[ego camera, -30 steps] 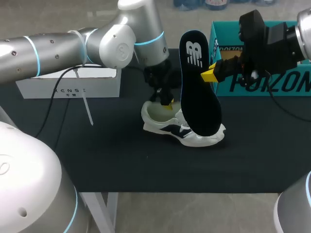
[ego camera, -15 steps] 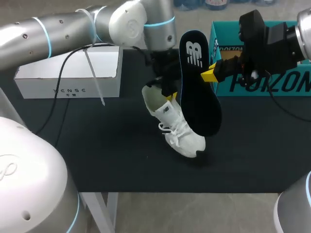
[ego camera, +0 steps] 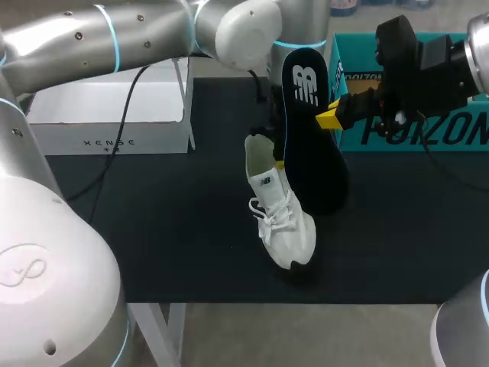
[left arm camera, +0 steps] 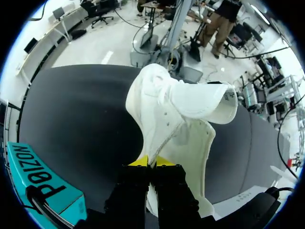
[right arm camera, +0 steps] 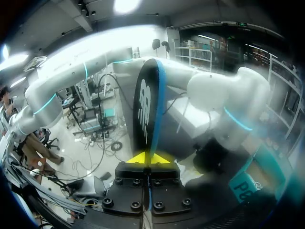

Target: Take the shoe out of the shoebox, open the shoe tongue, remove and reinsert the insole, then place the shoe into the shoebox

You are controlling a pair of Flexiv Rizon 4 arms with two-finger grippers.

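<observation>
**Sneaker in left jaws, insole in right**

Far left on the black-topped bench (ego camera: 153,229) lies a white rectangular cardboard box (ego camera: 114,122), flat. The left arm (ego camera: 114,46) comes in over it to mid-bench.

Left jaws are nearly closed, pinching the side collar rim of the white lace-up sneaker (ego camera: 279,218). In the left wrist view the sneaker (left arm camera: 176,114) hangs ahead of the yellow tips. Heel up, toe down toward the bench's front edge; cannot tell whether the toe touches the bench.

Just right of the sneaker, the dark navy foam insole (ego camera: 309,138) stands upright with its white logo at the top, overlapping the heel in the head view.

Right jaws are narrow, clamped on the insole's edge — in the right wrist view the insole (right arm camera: 145,107) rises edge-on from between the tips.

Behind at right is the teal cardboard shoebox (ego camera: 428,130) — the sneaker is outside it.
</observation>
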